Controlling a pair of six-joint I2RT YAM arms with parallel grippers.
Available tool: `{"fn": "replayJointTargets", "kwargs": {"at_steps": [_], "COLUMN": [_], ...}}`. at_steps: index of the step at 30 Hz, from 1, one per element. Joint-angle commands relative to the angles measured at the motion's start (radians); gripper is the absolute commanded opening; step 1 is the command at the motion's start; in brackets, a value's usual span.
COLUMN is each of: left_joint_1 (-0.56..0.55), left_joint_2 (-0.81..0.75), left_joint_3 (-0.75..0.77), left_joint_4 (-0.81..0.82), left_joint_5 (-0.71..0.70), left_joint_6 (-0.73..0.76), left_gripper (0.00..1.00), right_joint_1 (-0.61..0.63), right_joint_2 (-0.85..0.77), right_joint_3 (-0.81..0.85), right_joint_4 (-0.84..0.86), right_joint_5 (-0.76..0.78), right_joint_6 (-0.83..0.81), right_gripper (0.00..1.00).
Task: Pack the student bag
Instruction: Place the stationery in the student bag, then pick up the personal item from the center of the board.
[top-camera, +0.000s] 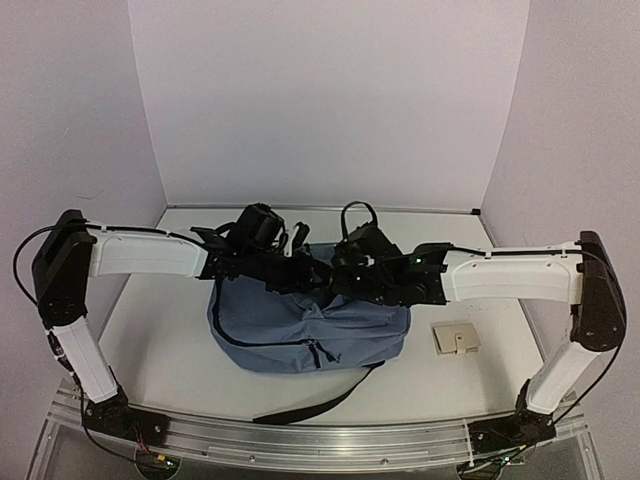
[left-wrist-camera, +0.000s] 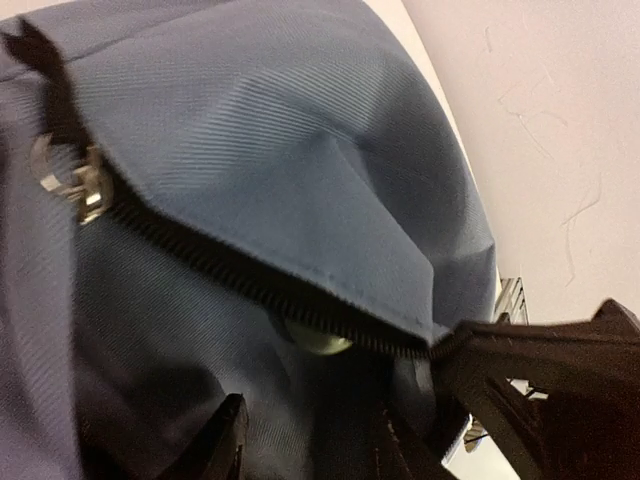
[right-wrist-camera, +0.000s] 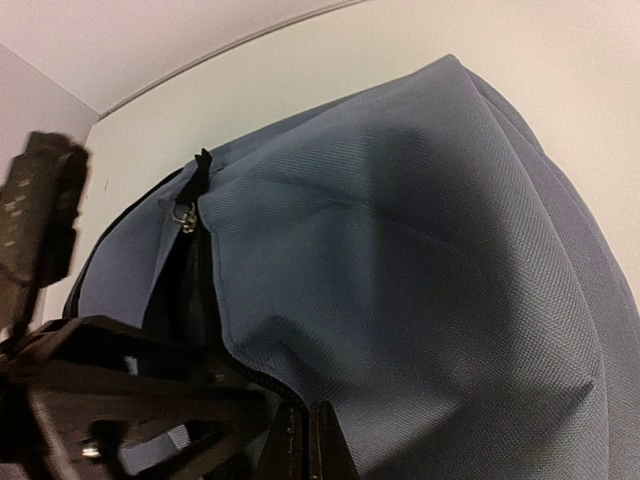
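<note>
Right gripper (right-wrist-camera: 305, 445) has its jaws together, seemingly pinching the bag (right-wrist-camera: 420, 250); left gripper (left-wrist-camera: 315, 450) jaws stand apart.

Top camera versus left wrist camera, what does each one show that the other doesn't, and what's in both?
Only the top camera shows the beige wallet lying apart from the backpack and a black strap trailing toward the near edge. Only the left wrist shows the metal zipper pull, the open zipper teeth and something pale and round inside the gap. Both show the blue backpack itself.

1 student bag (top-camera: 300, 335), 1 beige wallet (top-camera: 455, 340), 2 arms: L arm (top-camera: 140, 255), R arm (top-camera: 510, 275)
</note>
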Motion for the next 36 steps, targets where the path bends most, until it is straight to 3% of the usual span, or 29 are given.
{"fn": "replayJointTargets", "kwargs": {"at_steps": [1, 7, 15, 23, 27, 36], "left_joint_1": [0.008, 0.025, 0.054, 0.092, 0.105, 0.131], "left_joint_2": [-0.168, -0.294, -0.358, -0.406, -0.441, -0.493], "left_joint_3": [-0.062, -0.091, -0.117, -0.166, -0.187, -0.226], "left_joint_4": [-0.094, -0.222, -0.266, -0.26, -0.264, -0.289], "left_joint_5": [-0.098, -0.181, -0.188, -0.172, -0.172, -0.167], "left_joint_6": [0.027, 0.029, 0.014, -0.012, -0.022, -0.042], "left_gripper": [0.45, 0.57, 0.83, 0.91, 0.92, 0.97], "right_joint_1": [-0.078, -0.116, -0.117, -0.121, -0.202, -0.528], "right_joint_2": [-0.069, -0.085, -0.174, -0.353, -0.459, -0.61], "right_joint_3": [-0.078, -0.152, -0.126, -0.134, -0.206, -0.564], "right_joint_4": [0.09, 0.142, 0.145, 0.024, -0.037, -0.018], "right_joint_5": [-0.083, -0.148, -0.216, -0.211, -0.207, -0.442], "right_joint_6": [0.003, 0.019, -0.064, -0.085, -0.068, -0.029], "right_gripper": [0.0, 0.0, 0.41, 0.69, 0.74, 0.77]}}
